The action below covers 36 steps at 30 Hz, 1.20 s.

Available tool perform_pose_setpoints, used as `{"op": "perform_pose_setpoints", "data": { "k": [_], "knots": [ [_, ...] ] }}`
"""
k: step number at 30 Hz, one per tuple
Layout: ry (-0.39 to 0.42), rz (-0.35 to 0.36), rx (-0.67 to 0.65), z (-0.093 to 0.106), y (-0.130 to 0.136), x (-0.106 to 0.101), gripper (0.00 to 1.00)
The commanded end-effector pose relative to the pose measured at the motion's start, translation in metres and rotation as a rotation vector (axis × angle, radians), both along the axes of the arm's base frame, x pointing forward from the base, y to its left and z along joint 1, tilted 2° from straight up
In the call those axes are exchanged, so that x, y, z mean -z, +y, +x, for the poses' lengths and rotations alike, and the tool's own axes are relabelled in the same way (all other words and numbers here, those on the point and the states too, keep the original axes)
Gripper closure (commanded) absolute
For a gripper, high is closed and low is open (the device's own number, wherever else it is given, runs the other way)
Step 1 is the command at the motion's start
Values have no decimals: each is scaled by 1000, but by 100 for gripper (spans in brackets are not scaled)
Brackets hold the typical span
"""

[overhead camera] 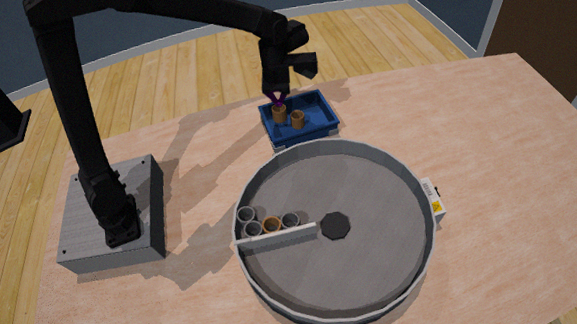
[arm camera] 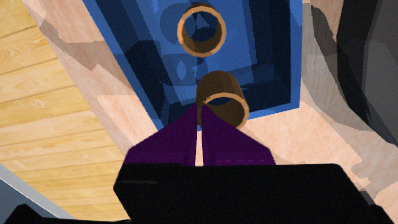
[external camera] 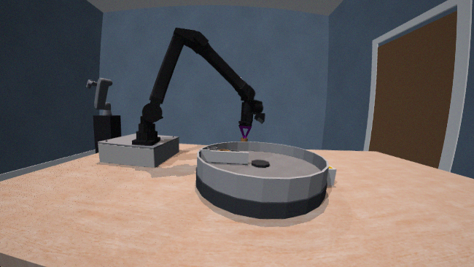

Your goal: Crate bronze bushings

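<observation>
My gripper (overhead camera: 278, 104) (external camera: 244, 138) (arm camera: 199, 111) is shut on the wall of a bronze bushing (overhead camera: 279, 114) (external camera: 243, 140) (arm camera: 220, 85), over the far left part of the blue crate (overhead camera: 311, 131) (arm camera: 296, 50). Its base is hard to judge against the crate floor. Another bronze bushing (overhead camera: 298, 120) (arm camera: 202, 48) stands upright in the crate. On the turning table (overhead camera: 372, 273) (external camera: 262, 190), a bronze bushing (overhead camera: 270, 218) stands between steel bushings (overhead camera: 253, 229) (overhead camera: 290, 221) along the divider. A third steel bushing (overhead camera: 246, 214) stands behind them by the rim.
The white divider (overhead camera: 276, 234) (external camera: 226, 157) runs from the turning table's left rim toward the black hub (overhead camera: 335, 226) (external camera: 260, 163). A control box (overhead camera: 432, 199) (external camera: 331, 176) sits on its right side. The arm's grey base block (overhead camera: 81, 209) (external camera: 127, 155) stands at the left.
</observation>
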<state>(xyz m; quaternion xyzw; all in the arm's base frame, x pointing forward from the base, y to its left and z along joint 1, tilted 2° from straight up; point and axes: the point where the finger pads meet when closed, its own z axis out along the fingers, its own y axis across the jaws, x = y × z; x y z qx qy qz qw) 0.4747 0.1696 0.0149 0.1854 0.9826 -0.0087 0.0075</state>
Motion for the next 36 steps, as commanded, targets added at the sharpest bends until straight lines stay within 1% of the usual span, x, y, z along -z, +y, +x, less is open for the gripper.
{"op": "perform_pose_setpoints", "data": {
  "k": [1, 27, 34, 36],
  "knots": [
    [-62, 19, -3, 13, -1, -27, 100],
    [-63, 19, -3, 12, -1, -26, 100],
    [-62, 19, -2, 11, -2, -19, 100],
    [-37, 10, -2, 9, -3, -3, 100]
  ]
}}
